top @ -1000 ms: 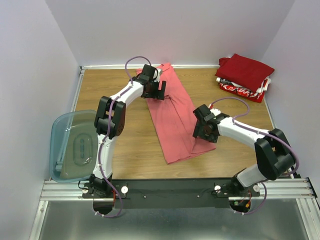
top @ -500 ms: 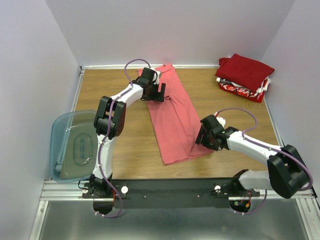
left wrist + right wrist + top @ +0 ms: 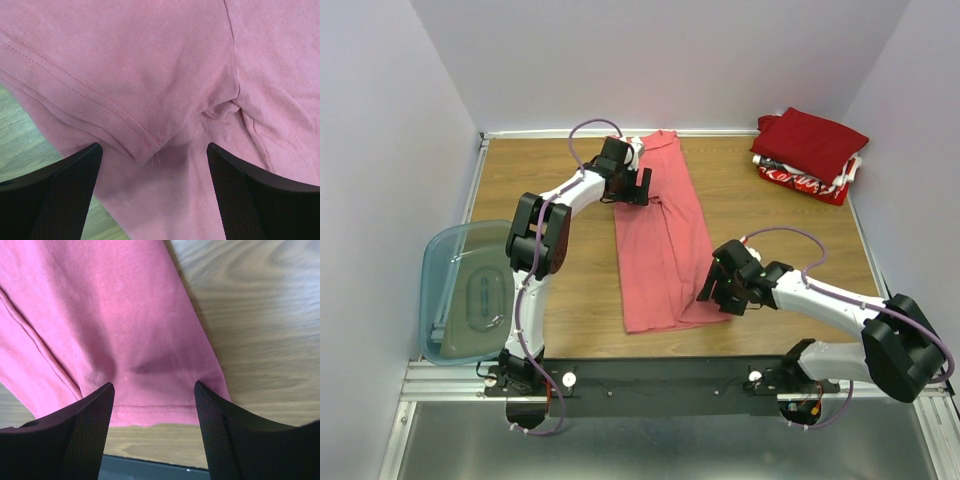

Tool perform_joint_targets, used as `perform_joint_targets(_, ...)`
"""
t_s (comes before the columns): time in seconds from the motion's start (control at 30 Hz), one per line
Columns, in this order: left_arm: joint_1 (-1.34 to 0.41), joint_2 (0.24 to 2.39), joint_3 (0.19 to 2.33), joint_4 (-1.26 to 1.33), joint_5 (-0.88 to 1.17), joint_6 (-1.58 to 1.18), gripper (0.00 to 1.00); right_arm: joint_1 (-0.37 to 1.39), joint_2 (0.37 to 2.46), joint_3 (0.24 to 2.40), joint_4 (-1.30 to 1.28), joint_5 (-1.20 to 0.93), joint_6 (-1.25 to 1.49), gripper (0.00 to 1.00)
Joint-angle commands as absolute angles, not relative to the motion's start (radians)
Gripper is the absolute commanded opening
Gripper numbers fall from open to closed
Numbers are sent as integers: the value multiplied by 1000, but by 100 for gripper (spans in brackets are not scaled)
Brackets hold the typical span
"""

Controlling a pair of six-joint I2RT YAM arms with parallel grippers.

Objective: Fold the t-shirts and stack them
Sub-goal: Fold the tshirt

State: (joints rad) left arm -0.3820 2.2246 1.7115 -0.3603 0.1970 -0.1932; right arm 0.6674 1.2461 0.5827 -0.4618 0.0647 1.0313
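Observation:
The salmon-pink t-shirt [image 3: 660,240] lies on the wooden table, folded lengthwise into a long strip that runs from the back wall toward the front. My left gripper [image 3: 638,186] is open, low over its upper part, with a sleeve hem [image 3: 145,142] between the fingers. My right gripper [image 3: 712,292] is open at the shirt's near right corner, with the bottom hem [image 3: 152,407] between the fingers. The dark red t-shirt [image 3: 815,138] lies folded on top of the red t-shirt with white print [image 3: 798,178] at the back right.
A translucent blue-grey plastic bin [image 3: 470,292] hangs over the table's left edge near the left arm. White walls close in the back and both sides. A black rail [image 3: 650,378] runs along the front edge.
The pink shirt has swung from a diagonal to nearly straight; its near end moved left. The right gripper moved left and toward the front with that end. The left gripper stayed near the top.

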Motion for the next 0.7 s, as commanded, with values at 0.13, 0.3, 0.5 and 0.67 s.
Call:
perform_joint_targets(0.13, -388, 2224, 1717, -379, 252, -172, 93, 722, 1299, 555, -601, 15, 1085, 72)
perform_joint_targets(0.3, -388, 2145, 1713, -387, 213, -173, 94, 721, 1269, 647, -661, 84, 1068, 73)
perform_joint_targets(0.5, -390, 1893, 1576, -359, 115, -225, 95, 719, 1267, 790, -811, 208, 1055, 74)
perform_joint_targets(0.67, -402, 1652, 1357, -357, 64, -300, 95, 716, 1267, 824, -917, 255, 1054, 74)
